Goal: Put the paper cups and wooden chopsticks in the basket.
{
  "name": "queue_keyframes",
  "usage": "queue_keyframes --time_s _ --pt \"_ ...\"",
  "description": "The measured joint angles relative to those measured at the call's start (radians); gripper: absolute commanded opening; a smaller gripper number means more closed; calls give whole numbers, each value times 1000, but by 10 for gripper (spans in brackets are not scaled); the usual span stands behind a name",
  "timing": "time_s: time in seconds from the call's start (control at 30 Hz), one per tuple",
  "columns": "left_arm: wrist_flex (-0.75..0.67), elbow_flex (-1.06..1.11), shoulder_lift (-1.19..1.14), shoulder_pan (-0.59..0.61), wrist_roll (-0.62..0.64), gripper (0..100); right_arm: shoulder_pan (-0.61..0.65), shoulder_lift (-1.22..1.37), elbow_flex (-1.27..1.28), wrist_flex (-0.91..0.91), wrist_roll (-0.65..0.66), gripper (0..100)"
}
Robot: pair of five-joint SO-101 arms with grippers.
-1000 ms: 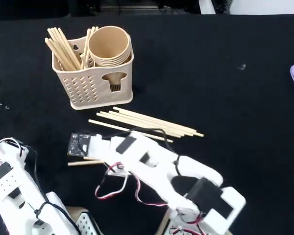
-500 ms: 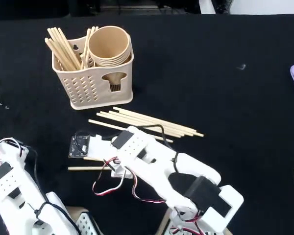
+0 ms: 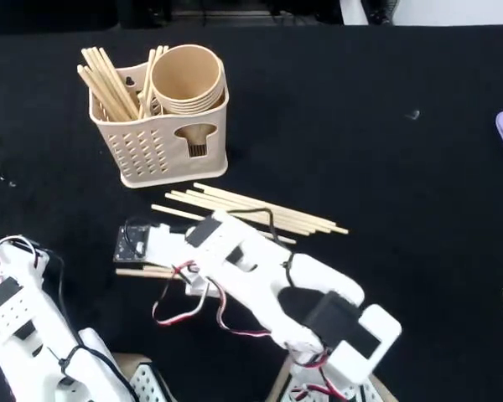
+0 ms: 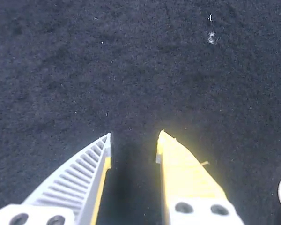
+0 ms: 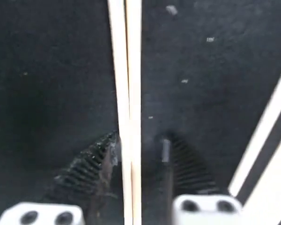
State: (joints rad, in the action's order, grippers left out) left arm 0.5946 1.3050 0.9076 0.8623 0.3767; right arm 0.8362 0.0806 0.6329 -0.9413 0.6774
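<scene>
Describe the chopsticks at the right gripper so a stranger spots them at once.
Find the beige basket at the back of the table. In front lies a loose pile of chopsticks; nearer the viewer, a separate pair sits at the right gripper, apart from the pile.

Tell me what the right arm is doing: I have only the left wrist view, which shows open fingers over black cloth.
Observer: The right gripper straddles a pair of chopsticks lying on the table. Its jaws are open, with a gap beside one finger.
Operator: Where are the cups?
Observer: The paper cups stand stacked in the basket.
Operator: Are there more chopsticks to collect?
Observer: Yes, a loose bundle lies on the table in front of the basket.
</scene>
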Motion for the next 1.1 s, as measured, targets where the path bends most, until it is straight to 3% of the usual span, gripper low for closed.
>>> queue_keyframes --time_s 0.2,0.63,0.83,0.93,1.1 --pt "0 0 0 0 0 162 3 -52 -6 -48 6 10" --pt "0 0 0 0 0 162 -72 -657 8 -152 -46 10" --pt "0 0 0 -2 0 162 15 -519 141 -20 -64 10" --pt "0 0 0 -2 0 162 51 -365 143 83 -69 11" --pt "0 0 0 -2 0 162 57 -120 66 107 -72 54"
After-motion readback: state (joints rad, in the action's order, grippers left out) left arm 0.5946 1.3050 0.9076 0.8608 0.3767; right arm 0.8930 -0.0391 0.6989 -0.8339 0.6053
